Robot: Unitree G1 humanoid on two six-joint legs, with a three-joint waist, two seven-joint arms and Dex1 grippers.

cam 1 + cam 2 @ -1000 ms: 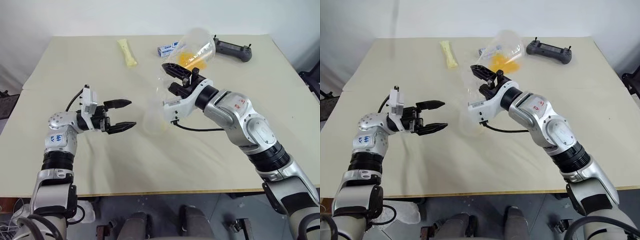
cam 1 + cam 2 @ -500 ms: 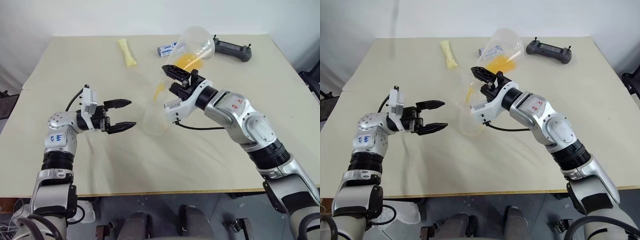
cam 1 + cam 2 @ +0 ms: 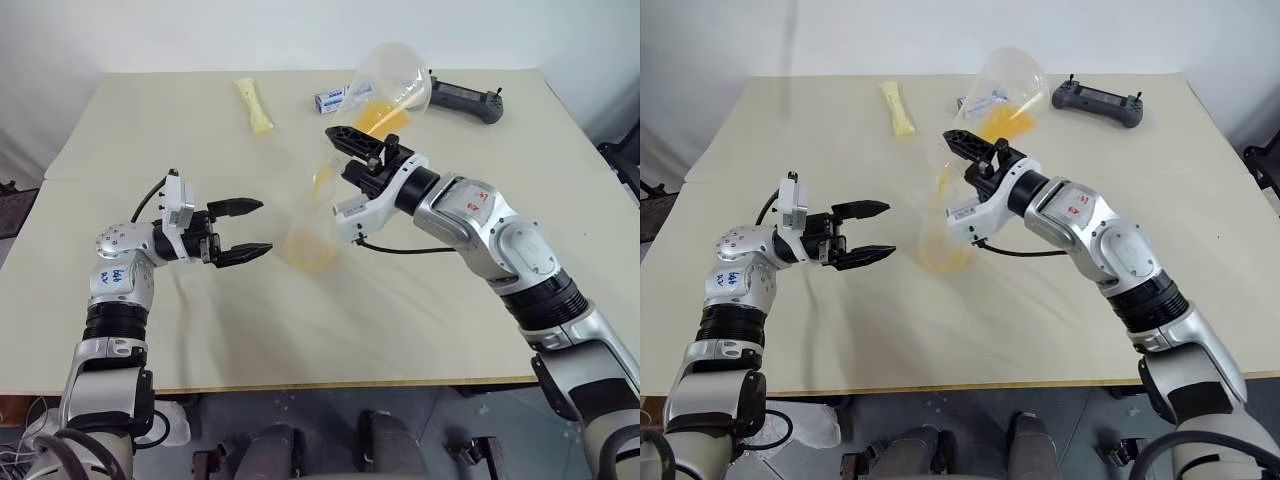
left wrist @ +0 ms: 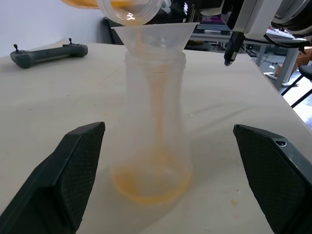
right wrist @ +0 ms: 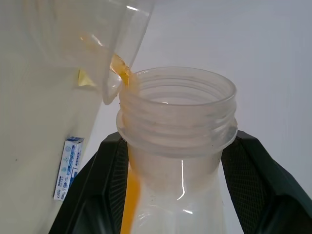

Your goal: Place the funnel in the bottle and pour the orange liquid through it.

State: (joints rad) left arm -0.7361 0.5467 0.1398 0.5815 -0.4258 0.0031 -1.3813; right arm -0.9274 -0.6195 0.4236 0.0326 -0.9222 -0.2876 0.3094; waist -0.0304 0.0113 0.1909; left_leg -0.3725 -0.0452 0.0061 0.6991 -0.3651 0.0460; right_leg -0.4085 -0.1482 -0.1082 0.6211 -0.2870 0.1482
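Left wrist view | funnel (image 4: 155, 35) in bottle (image 4: 155, 122) | orange liquid (image 4: 151, 184) pooled inside

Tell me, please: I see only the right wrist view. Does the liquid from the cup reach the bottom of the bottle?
Observer: Yes. Orange liquid pools at the bottom of the bottle.
Operator: Does the left tool hold the bottle?
Observer: No. The left tool is open, beside the bottle, not touching it.
Operator: Does the funnel sit well?
Observer: Yes. The funnel stands upright in the bottle's neck.
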